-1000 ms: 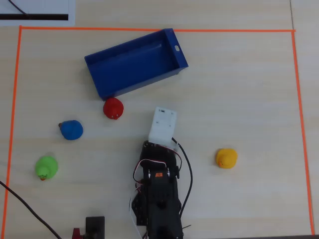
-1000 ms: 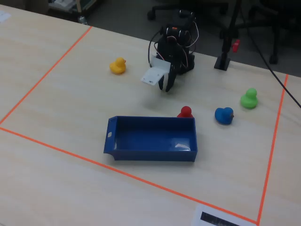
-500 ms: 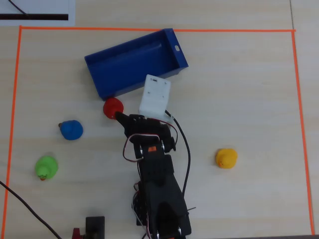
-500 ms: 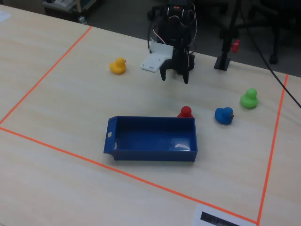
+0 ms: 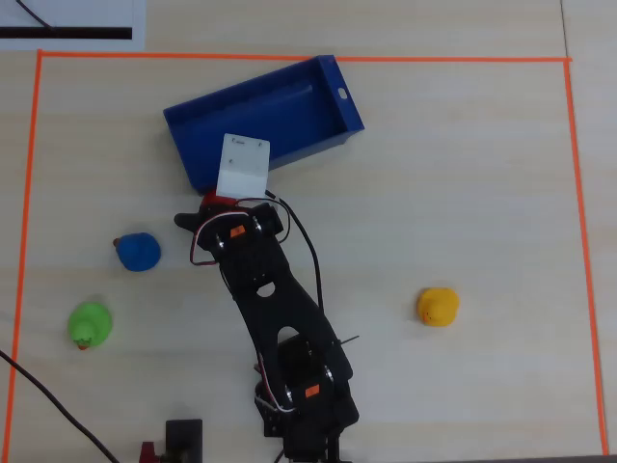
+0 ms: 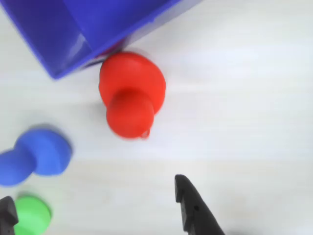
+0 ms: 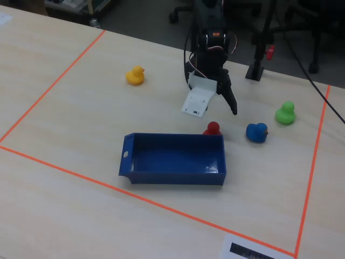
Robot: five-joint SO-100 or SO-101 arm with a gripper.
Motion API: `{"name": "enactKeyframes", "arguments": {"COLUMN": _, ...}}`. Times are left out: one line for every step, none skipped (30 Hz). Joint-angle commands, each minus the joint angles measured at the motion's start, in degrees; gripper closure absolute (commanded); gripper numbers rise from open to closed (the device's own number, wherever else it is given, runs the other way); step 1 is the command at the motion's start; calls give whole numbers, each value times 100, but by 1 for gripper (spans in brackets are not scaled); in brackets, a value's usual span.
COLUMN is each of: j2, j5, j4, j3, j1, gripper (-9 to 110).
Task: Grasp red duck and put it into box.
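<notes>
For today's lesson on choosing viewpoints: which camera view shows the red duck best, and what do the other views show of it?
The wrist view shows the red duck best: large, unobstructed, beside the box corner. In the overhead view the arm covers most of it, leaving a red sliver. The fixed view shows it small, partly behind the box wall.

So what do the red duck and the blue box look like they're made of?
The red duck looks like soft rubber or vinyl: smooth, rounded, matte, with no sharp highlights. The box looks like rigid plastic, possibly 3D-printed: thin straight walls, crisp corners and a faint sheen on its floor. Neither can be confirmed by look alone.
</notes>
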Motion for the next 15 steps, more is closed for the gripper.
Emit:
{"name": "enactKeyframes", "arguments": {"j2": -211, "j5": 53, "j4": -466, "j3": -220, "j1": -26, "gripper": 58}}
{"name": "enactKeyframes", "arguments": {"j2": -255, "j5": 0, "j4": -633, "j3": -141, "j1": -9, "gripper": 57}}
{"name": "enactKeyframes", "arguments": {"j2": -299, "j5": -53, "j4": -782, "j3": -70, "j1": 26, "gripper": 57}}
{"name": "enactKeyframes", "arguments": {"j2": -352, "j5": -114, "j4": -879, "j3": -44, "j1": 62, "gripper": 57}}
{"name": "enactKeyframes", "arguments": {"j2": -404, "j5": -149, "j4": -940, "j3": -35, "j1": 97, "gripper": 57}}
{"name": "enactKeyframes", "arguments": {"j2": -457, "j5": -176, "j4": -1002, "j3": -26, "j1": 123, "gripper": 57}}
{"name": "enactKeyframes", "arguments": {"j2": -492, "j5": -193, "j4": -1046, "j3": -26, "j1": 149, "gripper": 57}}
{"name": "enactKeyframes", "arguments": {"j2": -519, "j5": -211, "j4": -1081, "j3": -9, "j1": 158, "gripper": 58}}
{"name": "enactKeyframes", "arguments": {"j2": -545, "j5": -229, "j4": -1107, "j3": 26, "j1": 167, "gripper": 58}}
{"name": "enactKeyframes", "arguments": {"j2": -563, "j5": -229, "j4": -1160, "j3": 70, "j1": 167, "gripper": 58}}
{"name": "enactKeyframes", "arguments": {"j2": -571, "j5": -246, "j4": -1222, "j3": 132, "j1": 167, "gripper": 58}}
{"name": "enactKeyframes", "arguments": {"j2": -598, "j5": -272, "j4": -1301, "j3": 193, "j1": 167, "gripper": 58}}
{"name": "enactKeyframes", "arguments": {"j2": -624, "j5": -290, "j4": -1380, "j3": 255, "j1": 185, "gripper": 58}}
{"name": "enactKeyframes", "arguments": {"j2": -650, "j5": -308, "j4": -1450, "j3": 308, "j1": 202, "gripper": 58}}
{"name": "enactKeyframes", "arguments": {"j2": -677, "j5": -316, "j4": -1512, "j3": 343, "j1": 211, "gripper": 58}}
